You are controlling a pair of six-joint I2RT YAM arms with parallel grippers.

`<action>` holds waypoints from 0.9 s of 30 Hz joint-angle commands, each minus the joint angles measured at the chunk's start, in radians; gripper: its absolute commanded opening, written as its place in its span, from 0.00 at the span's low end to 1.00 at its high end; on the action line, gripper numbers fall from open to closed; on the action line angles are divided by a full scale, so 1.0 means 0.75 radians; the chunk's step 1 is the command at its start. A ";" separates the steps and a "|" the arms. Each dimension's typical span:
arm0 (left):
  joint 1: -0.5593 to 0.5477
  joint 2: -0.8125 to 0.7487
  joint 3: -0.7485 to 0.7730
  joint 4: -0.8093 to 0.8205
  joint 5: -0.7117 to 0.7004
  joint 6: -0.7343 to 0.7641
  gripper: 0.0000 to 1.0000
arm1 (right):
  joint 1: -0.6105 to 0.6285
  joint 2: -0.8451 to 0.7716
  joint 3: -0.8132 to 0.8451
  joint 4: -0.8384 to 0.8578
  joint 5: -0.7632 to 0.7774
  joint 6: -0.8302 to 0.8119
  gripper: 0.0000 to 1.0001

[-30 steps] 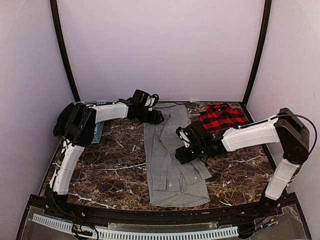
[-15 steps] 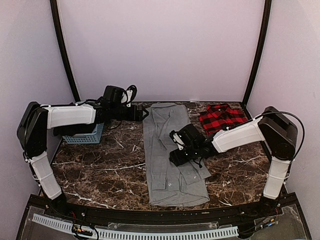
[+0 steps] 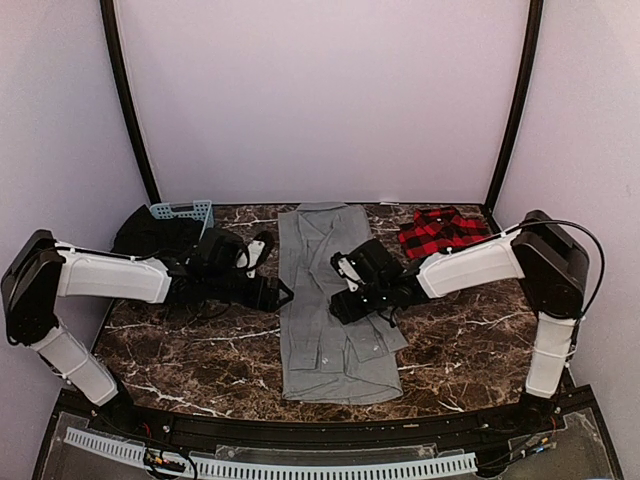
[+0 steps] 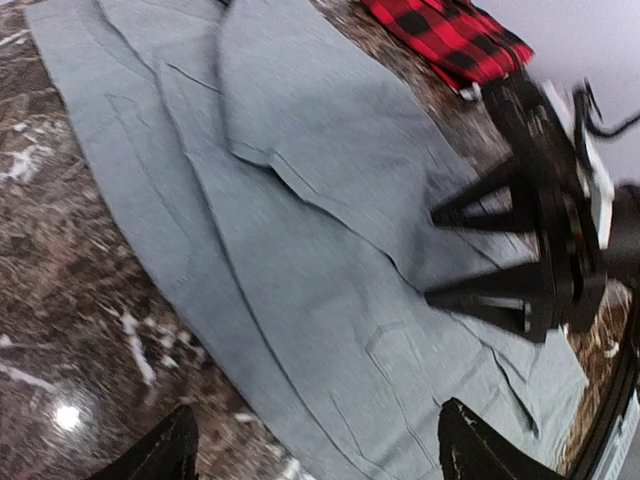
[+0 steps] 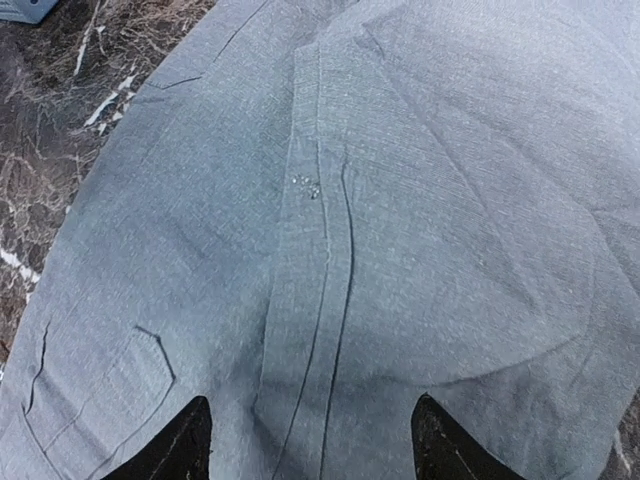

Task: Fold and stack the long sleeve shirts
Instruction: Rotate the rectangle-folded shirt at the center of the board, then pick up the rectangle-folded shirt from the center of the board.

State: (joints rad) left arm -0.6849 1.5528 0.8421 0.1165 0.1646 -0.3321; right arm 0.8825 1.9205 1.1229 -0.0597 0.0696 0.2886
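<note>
The grey shirt [image 3: 325, 300] lies lengthwise down the middle of the marble table [image 3: 200, 350], a sleeve folded across its front, while the plaid shirt [image 3: 440, 232] sits folded at the far right corner, well apart. The left gripper [image 3: 278, 293] hangs at the grey shirt's left edge and the right gripper [image 3: 342, 295] over its button placket, both with jaws spread and nothing between them. A pinch that catches only the top layer, or a low approach that shoves the cloth, would likely drag the fold askew and bunch it.
</note>
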 commanded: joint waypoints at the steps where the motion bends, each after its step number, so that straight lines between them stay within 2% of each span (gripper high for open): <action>1: -0.150 -0.143 -0.161 0.064 0.025 0.081 0.81 | -0.005 -0.227 -0.116 -0.037 -0.035 -0.030 0.65; 6: -0.330 -0.219 -0.288 0.062 0.016 0.132 0.81 | -0.003 -0.450 -0.286 -0.085 -0.080 -0.019 0.65; 12: -0.498 -0.204 -0.311 0.024 -0.081 0.226 0.82 | -0.003 -0.534 -0.385 -0.091 -0.087 0.012 0.65; 19: -0.576 -0.052 -0.234 -0.053 -0.123 0.308 0.84 | -0.001 -0.542 -0.462 -0.054 -0.087 0.059 0.64; 27: -0.613 0.089 -0.200 -0.097 -0.148 0.310 0.83 | -0.001 -0.580 -0.506 -0.068 -0.087 0.077 0.64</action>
State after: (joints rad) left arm -1.1320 1.5913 0.6769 0.0879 0.0677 -0.1104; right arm 0.8825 1.5177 0.7597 -0.1211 0.0143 0.3286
